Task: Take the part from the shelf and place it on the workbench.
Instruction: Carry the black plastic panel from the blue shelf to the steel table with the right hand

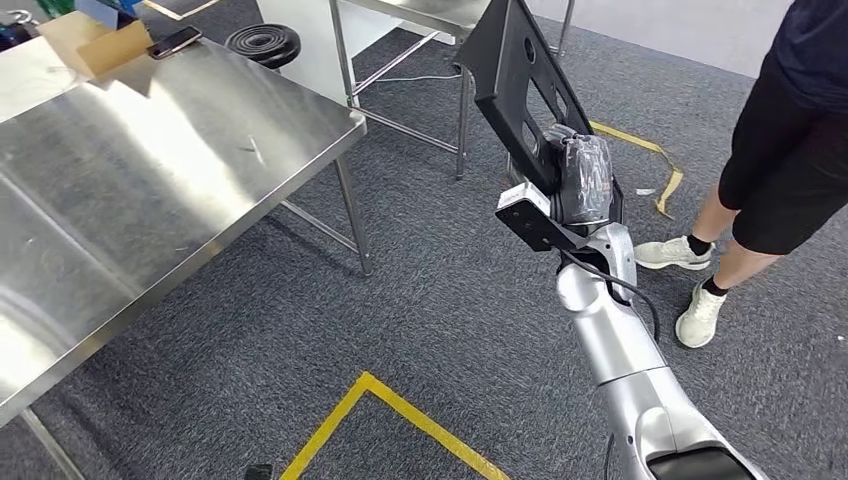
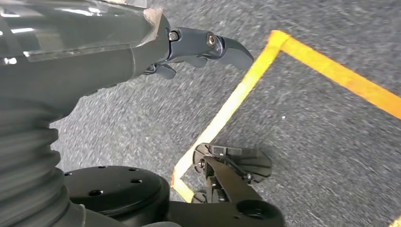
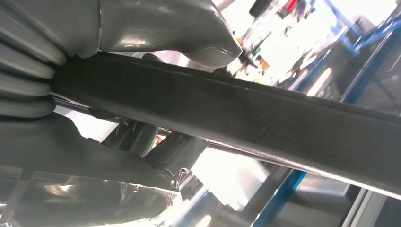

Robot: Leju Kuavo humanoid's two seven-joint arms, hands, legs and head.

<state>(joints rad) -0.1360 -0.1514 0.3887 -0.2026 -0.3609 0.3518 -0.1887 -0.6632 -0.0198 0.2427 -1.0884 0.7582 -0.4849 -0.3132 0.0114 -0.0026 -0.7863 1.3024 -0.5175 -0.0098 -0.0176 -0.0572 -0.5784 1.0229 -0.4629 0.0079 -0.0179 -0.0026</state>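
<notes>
R hand raised in front of robot, wrapped in clear film, clamped on lower edge of the part: a flat black panel w/ cut-outs, held tilted, upper end leaning away and to the left. Part is in the air above grey carpet, to the right of the bench and clear of it; not touching. R wrist view: part runs as a black bar across the palm, thumb on one side, fingers on the other.

L hand hangs low over carpet near yellow tape; fingers slightly curled, apart, holding nothing.

Bench top steel, shiny. At its far end: cardboard box, phone. Black disc raised off floor beyond bench. Person stands to the right, white shoes, near the part but not touching it.
</notes>
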